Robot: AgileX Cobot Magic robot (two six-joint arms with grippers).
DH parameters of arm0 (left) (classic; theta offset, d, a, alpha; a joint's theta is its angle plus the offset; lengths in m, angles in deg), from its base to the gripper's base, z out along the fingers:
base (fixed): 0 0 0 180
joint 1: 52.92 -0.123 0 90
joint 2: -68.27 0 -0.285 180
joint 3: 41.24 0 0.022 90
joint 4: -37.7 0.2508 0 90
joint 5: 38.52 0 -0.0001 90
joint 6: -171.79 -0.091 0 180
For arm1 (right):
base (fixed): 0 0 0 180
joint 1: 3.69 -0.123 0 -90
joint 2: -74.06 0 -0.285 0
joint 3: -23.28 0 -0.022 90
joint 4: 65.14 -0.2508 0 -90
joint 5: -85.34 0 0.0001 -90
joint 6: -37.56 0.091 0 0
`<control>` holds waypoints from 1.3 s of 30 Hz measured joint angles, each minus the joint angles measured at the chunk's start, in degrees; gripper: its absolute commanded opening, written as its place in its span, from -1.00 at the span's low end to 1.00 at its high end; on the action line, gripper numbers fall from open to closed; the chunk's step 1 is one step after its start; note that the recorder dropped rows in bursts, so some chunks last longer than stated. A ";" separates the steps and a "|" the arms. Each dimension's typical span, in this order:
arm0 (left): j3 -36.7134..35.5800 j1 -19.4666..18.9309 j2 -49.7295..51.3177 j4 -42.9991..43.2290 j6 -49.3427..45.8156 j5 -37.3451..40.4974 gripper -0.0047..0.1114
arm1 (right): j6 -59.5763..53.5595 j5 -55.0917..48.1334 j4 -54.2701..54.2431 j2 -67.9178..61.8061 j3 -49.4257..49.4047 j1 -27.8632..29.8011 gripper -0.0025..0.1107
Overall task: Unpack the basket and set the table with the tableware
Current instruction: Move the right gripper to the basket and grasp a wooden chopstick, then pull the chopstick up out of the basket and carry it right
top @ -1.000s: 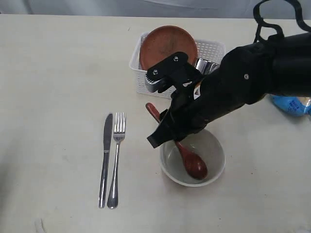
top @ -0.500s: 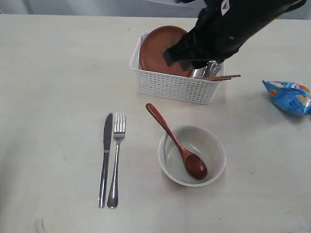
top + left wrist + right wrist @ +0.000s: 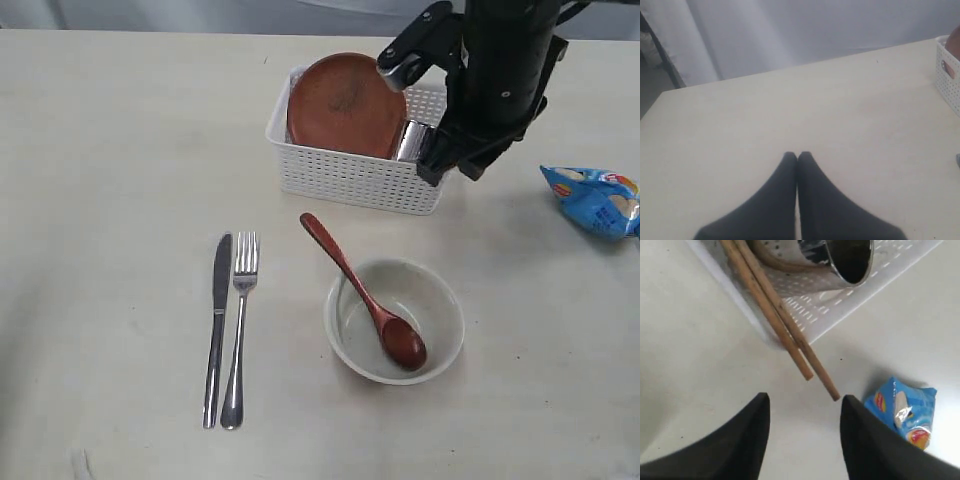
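The right arm (image 3: 497, 80) angles down over the basket's (image 3: 345, 178) right end, the right gripper (image 3: 805, 401) partly open and empty above the chopsticks (image 3: 771, 305) poking past its rim; the left gripper (image 3: 797, 156) sits closed above the table (image 3: 740, 130).

Right wrist view: chopsticks (image 3: 789, 346) and cup (image 3: 840, 262) run off the frame edge | exterior view: right arm (image 3: 500, 80) hides the chopsticks, most of the cup, the basket's (image 3: 340, 175) right end | snack bag (image 3: 590, 200) cropped at the edge | left wrist view: only the basket's corner shows

light: bright, even | shadows: soft, beside bowl (image 3: 438, 298) | glare: cup (image 3: 827, 265) | blur: left claw (image 3: 797, 155)
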 measured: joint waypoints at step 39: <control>0.00 0.00 0.00 0.11 0.00 0.00 -0.92 | -1.04 2.54 9.15 -6.92 0.11 0.00 -0.84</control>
